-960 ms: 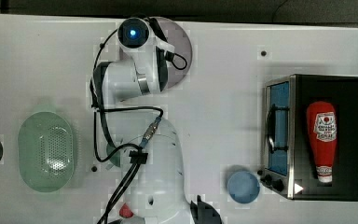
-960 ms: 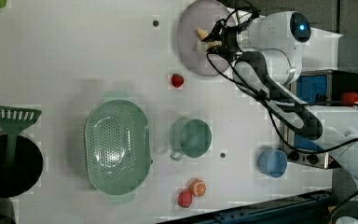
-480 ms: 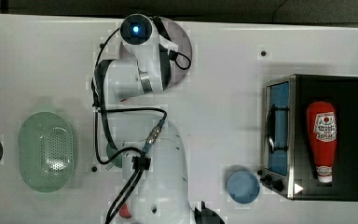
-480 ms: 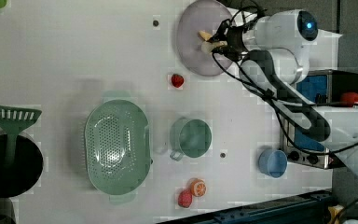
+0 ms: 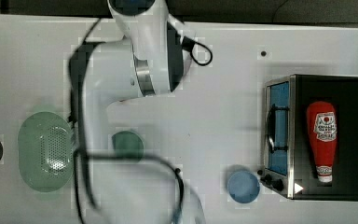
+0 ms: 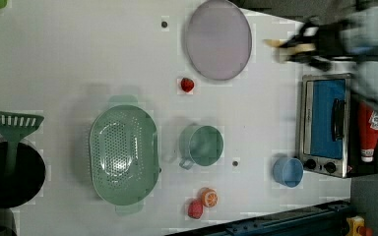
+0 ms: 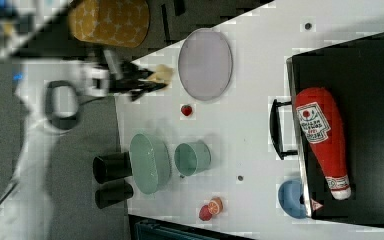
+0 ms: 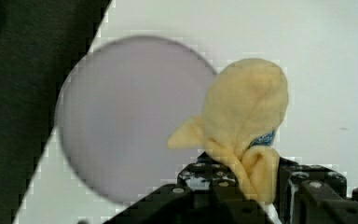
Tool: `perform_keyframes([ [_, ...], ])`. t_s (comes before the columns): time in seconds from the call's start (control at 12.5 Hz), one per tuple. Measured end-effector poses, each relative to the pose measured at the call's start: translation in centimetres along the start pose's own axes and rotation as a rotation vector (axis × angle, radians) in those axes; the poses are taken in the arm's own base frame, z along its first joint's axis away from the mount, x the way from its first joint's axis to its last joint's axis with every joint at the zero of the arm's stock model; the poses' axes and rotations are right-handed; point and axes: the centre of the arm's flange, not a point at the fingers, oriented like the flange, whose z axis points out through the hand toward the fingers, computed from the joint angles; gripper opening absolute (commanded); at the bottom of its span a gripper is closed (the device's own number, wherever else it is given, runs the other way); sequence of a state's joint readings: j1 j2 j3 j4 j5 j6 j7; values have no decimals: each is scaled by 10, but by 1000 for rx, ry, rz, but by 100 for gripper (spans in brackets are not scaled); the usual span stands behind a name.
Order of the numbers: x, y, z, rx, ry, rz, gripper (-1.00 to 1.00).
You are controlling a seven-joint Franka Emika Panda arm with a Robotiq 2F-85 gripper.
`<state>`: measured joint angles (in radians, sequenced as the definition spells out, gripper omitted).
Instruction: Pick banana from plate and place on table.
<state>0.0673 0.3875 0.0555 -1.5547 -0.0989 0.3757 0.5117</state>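
Gripper [image 8: 256, 196] clamped on banana [image 8: 244, 121], held in air just beside plate [image 6: 218, 39], well above table [image 6: 128, 59] — plate now bare, so prob. carrying banana clear of rim before set-down.

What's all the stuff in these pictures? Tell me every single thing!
banana: one, pale yellow, held in the claw, off the plate
plate: one, lilac-grey, on the table, bare
strawberry: one, red, just below the plate in the left view
colander: one, green
mug: one, green, beside the colander
orange slice: one, beside a red fruit
blue bowl: one, by the toaster oven
ketchup bottle: one, red, on the oven
spatula: one, green, in a black pot
claw: one, black, shut on the banana
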Motion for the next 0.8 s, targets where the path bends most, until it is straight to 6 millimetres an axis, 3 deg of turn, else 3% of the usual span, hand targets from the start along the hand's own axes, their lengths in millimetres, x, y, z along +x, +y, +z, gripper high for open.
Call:
perform_keyframes([
  [0.16, 5, 33, -107, 101, 22, 29, -48],
  [0.24, 4, 57, -150, 147, 17, 48, -48],
  [0.4, 2, 107, -201, 195, 36, 76, -48],
  [0.56, 0, 147, -210, 203, 47, 97, -48],
  [0.64, -1, 161, -194, 186, 44, 100, -48],
  [0.8, 2, 171, -139, 125, 40, 71, -48],
])
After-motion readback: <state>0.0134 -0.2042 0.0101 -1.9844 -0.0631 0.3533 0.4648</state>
